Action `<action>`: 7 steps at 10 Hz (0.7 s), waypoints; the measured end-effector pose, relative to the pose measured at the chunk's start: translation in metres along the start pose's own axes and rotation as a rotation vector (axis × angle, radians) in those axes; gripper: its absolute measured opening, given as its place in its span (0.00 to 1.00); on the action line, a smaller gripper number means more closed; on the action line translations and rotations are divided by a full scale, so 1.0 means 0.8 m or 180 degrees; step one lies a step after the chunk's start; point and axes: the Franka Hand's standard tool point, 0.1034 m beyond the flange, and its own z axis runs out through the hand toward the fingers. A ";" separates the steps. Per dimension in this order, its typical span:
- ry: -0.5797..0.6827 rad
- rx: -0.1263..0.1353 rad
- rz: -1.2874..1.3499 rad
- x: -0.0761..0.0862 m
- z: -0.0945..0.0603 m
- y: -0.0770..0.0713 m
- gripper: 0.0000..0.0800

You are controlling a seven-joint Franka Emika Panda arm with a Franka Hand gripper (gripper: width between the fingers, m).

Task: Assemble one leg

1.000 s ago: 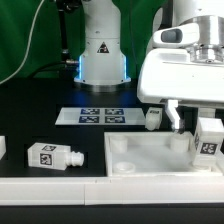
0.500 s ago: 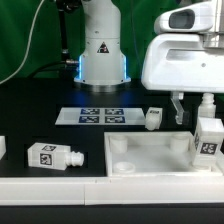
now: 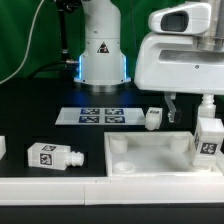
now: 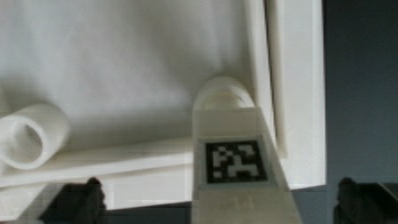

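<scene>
- Exterior view: my gripper [image 3: 189, 112] hangs with its fingers [image 3: 171, 108] spread wide, pinching nothing.
- The leg [image 3: 208, 138] stands upright just below them, at the corner of the white tabletop [image 3: 150, 158] on the exterior view's right, its tag facing the camera.
- I cannot tell from here whether either finger touches it.
- A second leg [image 3: 50, 156] lies on its side on the black table near the tabletop's other end; a third leg [image 3: 153, 118] lies beside the marker board [image 3: 98, 116].
- Wrist view: the leg [image 4: 228, 140] rises midway between my two dark fingertips [image 4: 80, 198], with clear space on both sides, so the gripper [image 4: 222, 200] is not clamped on it.
- Its square tag [image 4: 237, 160] faces the lens.
- Behind it are the tabletop's raised rim [image 4: 294, 70] and a round socket ring [image 4: 27, 135] on the tabletop's floor.
</scene>
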 end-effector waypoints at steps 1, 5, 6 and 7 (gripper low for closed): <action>0.0134 -0.0009 0.0026 0.008 -0.004 -0.004 0.81; 0.0253 -0.0079 0.0009 0.008 -0.002 -0.005 0.81; 0.0247 -0.0086 0.0027 0.010 -0.001 -0.002 0.81; 0.0219 -0.0099 0.0044 0.012 0.002 -0.001 0.81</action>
